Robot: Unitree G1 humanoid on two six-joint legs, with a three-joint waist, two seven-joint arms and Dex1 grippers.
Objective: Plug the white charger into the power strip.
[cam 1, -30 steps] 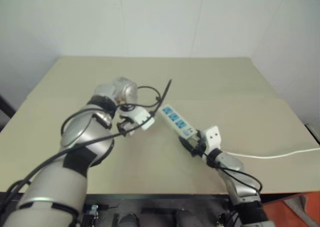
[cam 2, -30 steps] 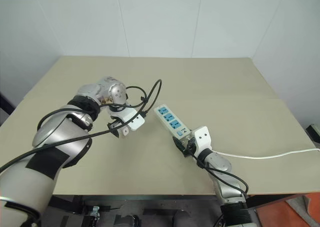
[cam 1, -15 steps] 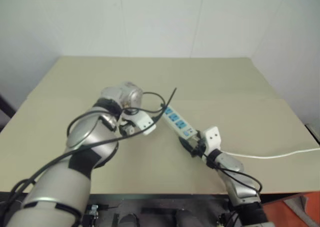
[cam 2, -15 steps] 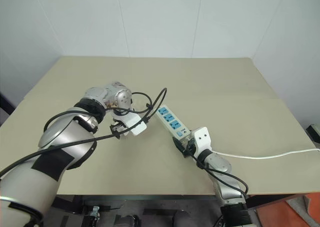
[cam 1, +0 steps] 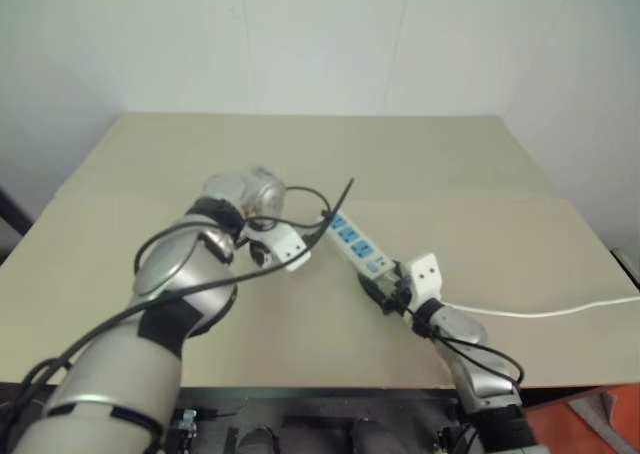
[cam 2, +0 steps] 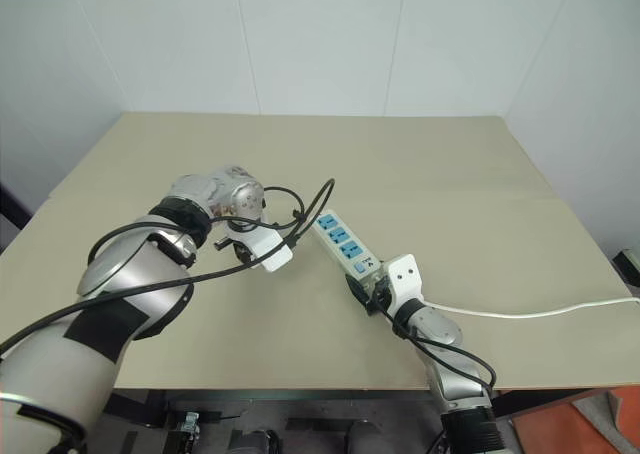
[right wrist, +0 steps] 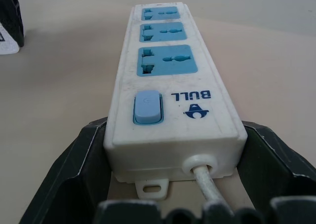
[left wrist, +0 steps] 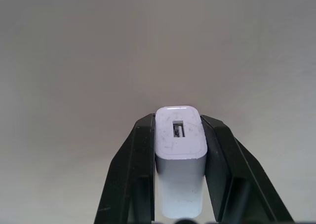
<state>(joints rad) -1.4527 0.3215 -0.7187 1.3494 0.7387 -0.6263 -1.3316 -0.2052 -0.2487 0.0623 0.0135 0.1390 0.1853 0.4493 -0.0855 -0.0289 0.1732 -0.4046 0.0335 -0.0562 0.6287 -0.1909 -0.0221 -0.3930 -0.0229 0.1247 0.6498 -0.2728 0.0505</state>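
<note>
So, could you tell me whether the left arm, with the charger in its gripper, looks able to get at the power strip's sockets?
Probably yes: the left gripper grips the white charger beside the power strip, whose blue sockets lie uncovered.

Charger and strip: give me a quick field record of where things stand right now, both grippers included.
left gripper: shut on the white charger, pointing down over the table
white charger: upright between the fingers, slotted end face toward the wrist camera
right gripper: fingers on either side of the power strip's cable end
power strip: flat on the table, three blue sockets free, blue switch near the cable
cable: runs off toward the table's right edge
plugged in: not yet
</note>
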